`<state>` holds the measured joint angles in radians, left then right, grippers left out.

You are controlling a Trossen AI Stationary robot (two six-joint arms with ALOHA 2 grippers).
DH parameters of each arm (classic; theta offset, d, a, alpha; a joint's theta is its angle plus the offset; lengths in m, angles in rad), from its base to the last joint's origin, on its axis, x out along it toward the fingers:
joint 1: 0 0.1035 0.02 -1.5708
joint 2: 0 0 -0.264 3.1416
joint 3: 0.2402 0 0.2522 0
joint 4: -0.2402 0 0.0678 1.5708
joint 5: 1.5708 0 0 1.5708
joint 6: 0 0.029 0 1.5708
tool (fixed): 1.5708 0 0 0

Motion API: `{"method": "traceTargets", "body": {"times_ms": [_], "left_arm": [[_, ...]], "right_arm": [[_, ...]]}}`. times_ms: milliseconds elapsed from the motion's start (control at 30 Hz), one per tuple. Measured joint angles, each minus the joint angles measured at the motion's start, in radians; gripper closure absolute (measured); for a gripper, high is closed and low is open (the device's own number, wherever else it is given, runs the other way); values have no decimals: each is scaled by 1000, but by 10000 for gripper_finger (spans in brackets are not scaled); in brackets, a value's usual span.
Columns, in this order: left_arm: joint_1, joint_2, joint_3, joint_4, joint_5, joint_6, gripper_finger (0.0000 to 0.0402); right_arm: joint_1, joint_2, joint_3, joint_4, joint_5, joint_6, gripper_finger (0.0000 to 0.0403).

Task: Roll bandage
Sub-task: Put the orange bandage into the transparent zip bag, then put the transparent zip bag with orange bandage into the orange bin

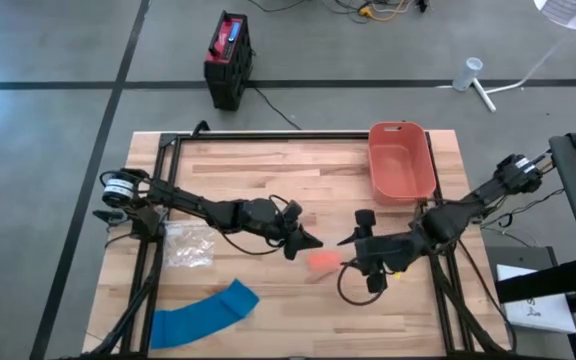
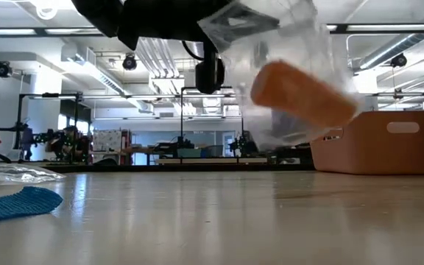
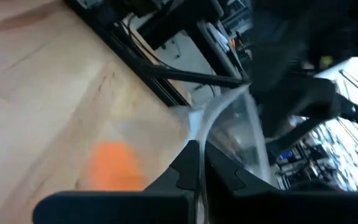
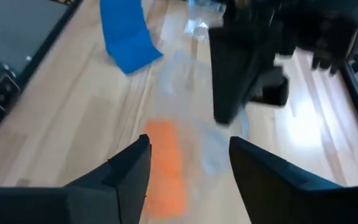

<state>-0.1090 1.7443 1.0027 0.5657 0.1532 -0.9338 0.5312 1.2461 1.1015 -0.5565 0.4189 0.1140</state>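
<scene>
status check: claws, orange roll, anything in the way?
Left claw shut on clear bag, bag lifted. Right claw open, empty, beside bag. Orange bandage roll inside bag. Blue bandage loose at front; nothing blocking.

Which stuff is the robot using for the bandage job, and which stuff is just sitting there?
For the job:
- orange bandage roll in its clear bag
- left gripper, fingers shut on the bag
- right gripper, fingers open by the roll

Just lying about:
- blue bandage strip
- empty clear wrapper
- pink bin
- black and red box on the floor
</scene>
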Motion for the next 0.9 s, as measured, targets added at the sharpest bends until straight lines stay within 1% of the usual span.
{"method": "traceTargets", "body": {"times_ms": [133, 200, 300, 367, 467, 600, 700, 900], "left_arm": [[-8, 0, 0, -8, 39, 25, 401], [-13, 0, 0, -7, 41, 41, 401], [-19, 0, 0, -7, 41, 64, 401], [-21, 0, -1, -7, 41, 79, 401], [-22, 0, -3, -9, 41, 88, 401], [-22, 0, -4, -9, 19, 89, 401], [-24, 0, -4, -24, -7, 104, 401], [-36, 2, -5, -38, -13, 153, 401]], "right_arm": [[-8, 18, -57, 35, 24, -1, 183], [-15, 29, -72, 46, 51, -2, 179], [-26, 48, -78, 80, 54, -1, 178], [-26, 55, -63, 62, 53, -2, 181], [-19, 55, -2, 75, 50, -11, 187], [-16, 57, 58, 75, 13, -56, 190], [-21, 78, 59, 68, -8, -71, 188], [-60, 165, 58, 56, -24, -40, 181]]}}
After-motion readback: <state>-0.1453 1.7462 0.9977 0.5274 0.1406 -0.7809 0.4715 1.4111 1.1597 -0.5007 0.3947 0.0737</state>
